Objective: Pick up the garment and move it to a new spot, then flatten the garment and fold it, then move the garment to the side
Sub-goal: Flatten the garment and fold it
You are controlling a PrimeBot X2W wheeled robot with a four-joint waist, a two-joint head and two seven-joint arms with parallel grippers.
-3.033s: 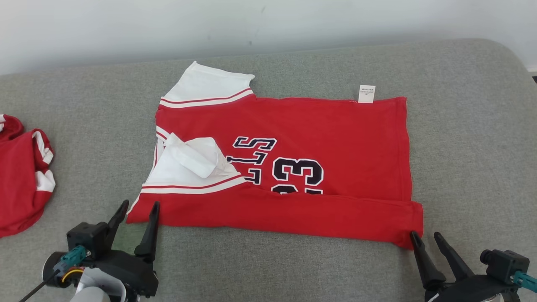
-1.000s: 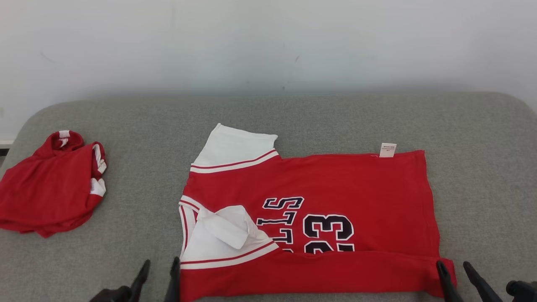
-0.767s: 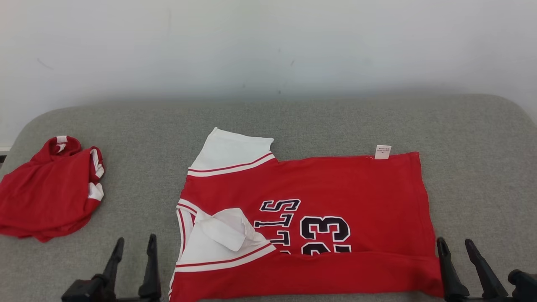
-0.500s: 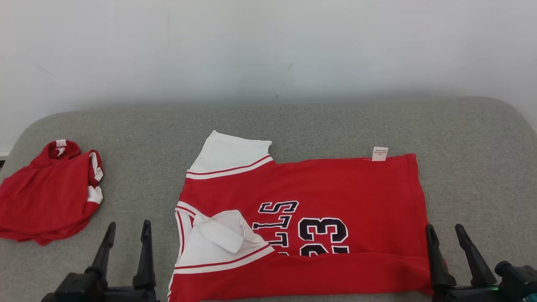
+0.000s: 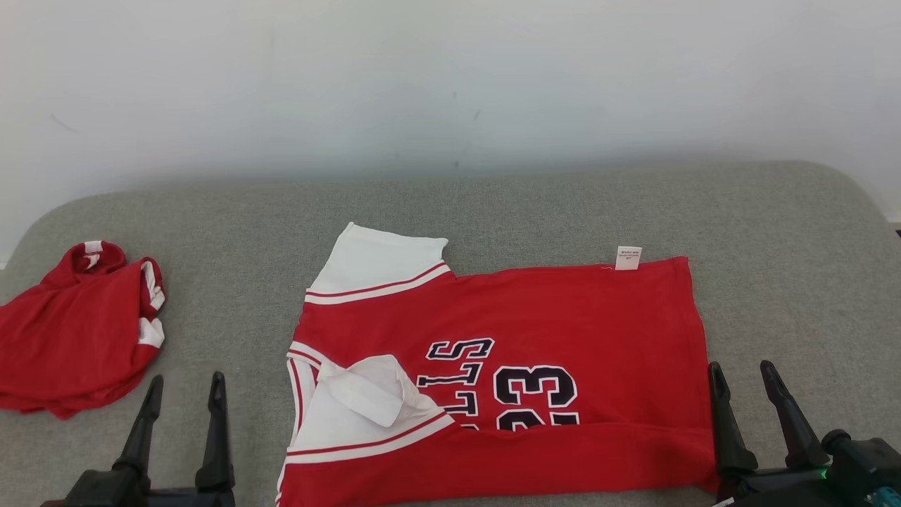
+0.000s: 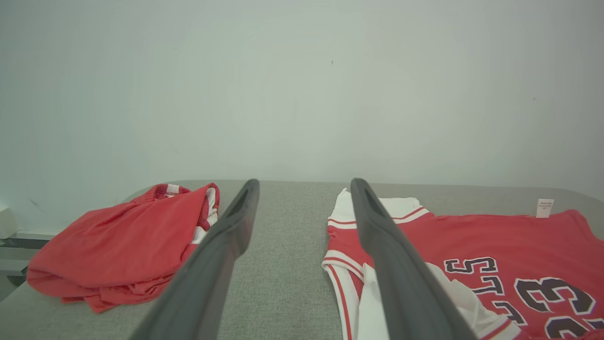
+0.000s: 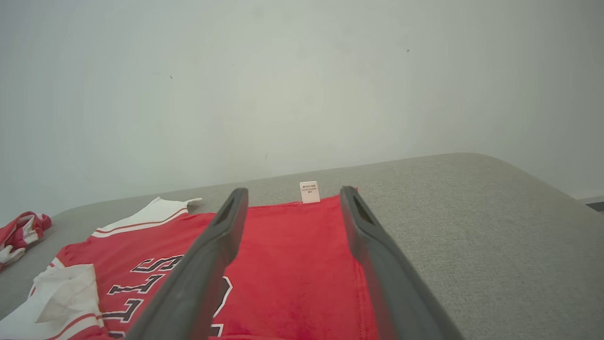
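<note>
Red-and-white jersey garment (image 5: pixel 563 310) laid flat, near edge folded once; further folds and side move look outstanding. Left gripper (image 5: pixel 187 380), right gripper (image 5: pixel 740 367): fingers released, empty.

We are seeing a grey cushion (image 5: pixel 535 211), perhaps a bed, bearing a red jersey (image 5: pixel 563 317) and a crumpled red garment (image 5: pixel 70 338).

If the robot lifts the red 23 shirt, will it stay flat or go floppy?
Probably floppy: the red shirt lies limp, its near edge folded over itself. Its near white sleeve is crumpled, so loose parts may dangle. It seems light too, lying thin on the grey cushion.
</note>
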